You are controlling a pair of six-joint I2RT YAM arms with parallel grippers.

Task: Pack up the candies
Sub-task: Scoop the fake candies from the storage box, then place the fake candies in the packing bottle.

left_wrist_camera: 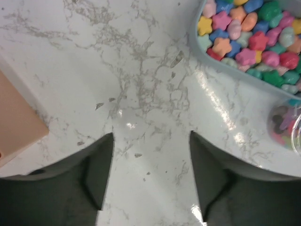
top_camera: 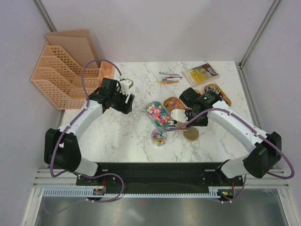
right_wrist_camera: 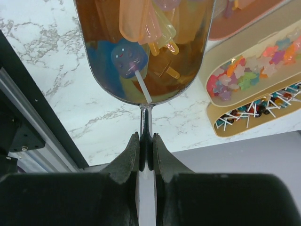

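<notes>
Bare white marble table [top_camera: 117, 136] lies free under the left pincer [left_wrist_camera: 150, 141], its fingers spread over nothing, and along the near-left side. A peach mesh plastic file rack [top_camera: 61, 80] blocks the far-left corner. At centre a clear oblong tray [left_wrist_camera: 225, 66] of bright candies [left_wrist_camera: 249, 40], a small clear cup [top_camera: 153, 134] and a flat round gold lid [top_camera: 191, 135] crowd together. The right pincer [right_wrist_camera: 146, 151], clamped on a shiny copper-toned metal scoop [right_wrist_camera: 99, 70], fills the room just right of the tray.

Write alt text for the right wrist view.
The right gripper, jaws shut on a shiny scoop's thin handle; the scoop holds a blue lollipop and orange candies. Three oval candy trays lie beside it on the marble table.
</notes>
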